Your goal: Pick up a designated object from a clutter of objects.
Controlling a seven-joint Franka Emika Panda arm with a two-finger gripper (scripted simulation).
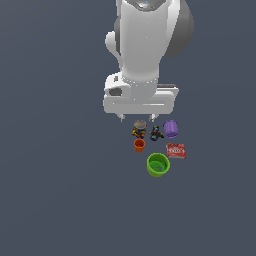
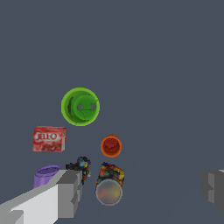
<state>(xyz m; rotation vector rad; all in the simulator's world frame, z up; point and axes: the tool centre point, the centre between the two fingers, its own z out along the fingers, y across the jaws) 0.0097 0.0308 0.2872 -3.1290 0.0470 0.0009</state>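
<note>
The small orange cup (image 1: 139, 145) (image 2: 111, 146) stands upright and open-mouthed at the edge of the clutter. Near it are a larger green cup (image 1: 158, 164) (image 2: 80, 106), a purple cup (image 1: 171, 128) (image 2: 47, 175) lying on its side, a red flat packet (image 1: 176, 150) (image 2: 49, 139) and a dark multicoloured figure and a multicoloured jar. My gripper (image 1: 137, 118) (image 2: 142, 190) hangs open above the far side of the group, nearest the figure and the jar, holding nothing. The orange cup is clear of both fingers (image 2: 70, 192).
All items rest on a plain dark grey floor (image 1: 60, 190). The arm's white body (image 1: 142, 50) fills the upper middle of the exterior view.
</note>
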